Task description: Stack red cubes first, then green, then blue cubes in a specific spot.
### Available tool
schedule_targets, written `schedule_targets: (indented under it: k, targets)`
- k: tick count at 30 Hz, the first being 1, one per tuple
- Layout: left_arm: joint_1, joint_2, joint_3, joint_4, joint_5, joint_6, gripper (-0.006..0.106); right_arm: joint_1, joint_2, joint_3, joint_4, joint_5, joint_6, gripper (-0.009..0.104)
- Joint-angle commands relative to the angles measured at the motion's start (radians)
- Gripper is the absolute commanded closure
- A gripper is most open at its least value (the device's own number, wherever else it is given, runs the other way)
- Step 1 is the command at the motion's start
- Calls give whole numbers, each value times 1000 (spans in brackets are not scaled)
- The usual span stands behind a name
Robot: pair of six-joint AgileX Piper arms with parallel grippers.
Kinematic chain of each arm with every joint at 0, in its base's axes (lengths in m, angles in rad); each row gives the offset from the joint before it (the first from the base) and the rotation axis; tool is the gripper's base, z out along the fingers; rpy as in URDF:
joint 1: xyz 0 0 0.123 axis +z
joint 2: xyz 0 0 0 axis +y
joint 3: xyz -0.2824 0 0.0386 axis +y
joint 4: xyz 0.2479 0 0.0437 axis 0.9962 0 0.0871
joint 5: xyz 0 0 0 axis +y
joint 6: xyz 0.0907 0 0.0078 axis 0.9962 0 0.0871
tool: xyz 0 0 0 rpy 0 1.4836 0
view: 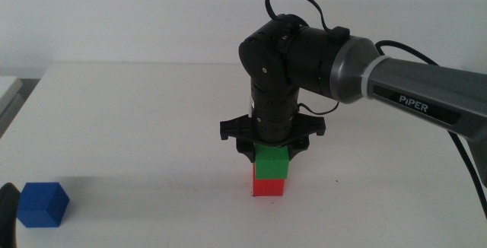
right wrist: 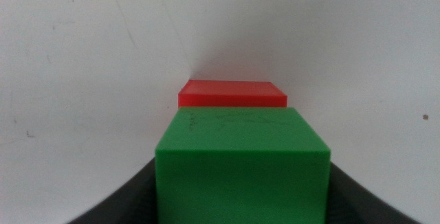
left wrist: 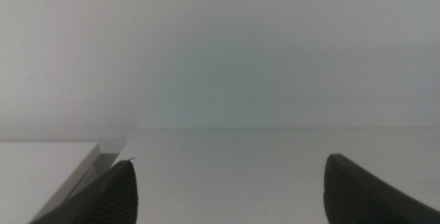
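I'm holding the right pincer clamped on the green cube, which is sitting on the red cube mid-counter. The blue cube is lying well apart, beside my left pincer, whose jaws are standing apart.

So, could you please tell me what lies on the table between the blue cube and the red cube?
Nothing: the middle view shows only bare white table between the blue cube and the red cube, which sits under the green one.

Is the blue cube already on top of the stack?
No, the blue cube sits alone on the table, far from the green cube and red cube.
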Motion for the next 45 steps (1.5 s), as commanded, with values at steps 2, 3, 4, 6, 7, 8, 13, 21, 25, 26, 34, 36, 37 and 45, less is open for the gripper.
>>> schedule_targets:
  k: [2,3,4,6,7,8,13,21,25,26,34,36,37,45]
  targets:
    - [4,-3,0,-2,-13,-4,10,4,0,6,-6,2,1,37]
    - [4,-3,0,-2,-13,-4,10,4,0,6,-6,2,-1,32]
    - [4,-3,0,-2,-13,-4,10,4,0,6,-6,2,-3,25]
    - [4,-3,0,-2,-13,-4,10,4,0,6,-6,2,-5,14]
    - [4,-3,0,-2,-13,-4,10,4,0,6,-6,2,-7,10]
    - [4,-3,0,-2,-13,-4,10,4,-4,6,-6,2,-16,6]
    - [4,-3,0,-2,-13,-4,10,4,-116,6,-10,2,-70,6]
    - [4,-3,0,-2,-13,-4,10,-21,-462,127,-32,2,-347,6]
    - [4,-3,0,-2,-13,-4,10,-53,-700,364,-9,-148,-496,6]
    - [4,-3,0,-2,-13,-4,10,-63,-766,419,6,-193,-535,6]
    - [4,-3,0,-2,-13,-4,10,-128,-1274,849,161,-438,-839,6]
    - [4,-3,0,-2,-13,-4,10,-128,-1374,906,211,-484,-891,6]
    - [4,-3,0,-2,-13,-4,10,-128,-1409,926,230,-486,-919,6]
    - [4,-3,0,-2,-13,-4,10,-128,-1447,946,314,-490,-1028,6]
